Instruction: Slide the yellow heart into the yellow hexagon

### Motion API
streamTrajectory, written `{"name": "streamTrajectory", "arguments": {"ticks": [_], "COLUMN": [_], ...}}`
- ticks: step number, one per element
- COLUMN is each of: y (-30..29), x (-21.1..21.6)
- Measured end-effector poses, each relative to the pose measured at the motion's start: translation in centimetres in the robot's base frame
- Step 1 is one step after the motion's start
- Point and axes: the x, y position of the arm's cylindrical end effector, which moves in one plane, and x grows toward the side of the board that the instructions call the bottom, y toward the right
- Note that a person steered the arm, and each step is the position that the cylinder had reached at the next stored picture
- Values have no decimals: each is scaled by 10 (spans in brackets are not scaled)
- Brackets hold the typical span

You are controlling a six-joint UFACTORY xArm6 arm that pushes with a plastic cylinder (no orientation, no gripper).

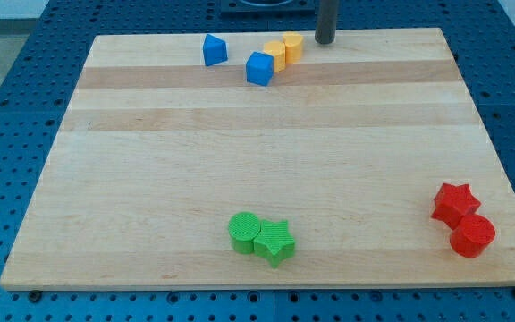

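Note:
Two yellow blocks touch each other near the board's top edge. The left one (pixel 275 55) is more orange. The right one (pixel 293 46) is lemon yellow. I cannot tell which is the heart and which the hexagon. My tip (pixel 325 41) rests at the board's top edge, just right of the lemon yellow block and a little apart from it.
A blue cube (pixel 259 69) touches the orange-yellow block's lower left. Another blue block (pixel 214 50) lies further left. A green cylinder (pixel 244 232) and a green star (pixel 274 241) sit at the bottom centre. A red star (pixel 455 205) and a red cylinder (pixel 472 236) sit at the bottom right.

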Motion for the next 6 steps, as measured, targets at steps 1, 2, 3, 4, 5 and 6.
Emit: {"name": "streamTrajectory", "arguments": {"ticks": [1, 2, 3, 4, 5, 6], "y": [-3, -8, -19, -32, -37, -45], "x": [3, 5, 5, 5, 5, 5]}}
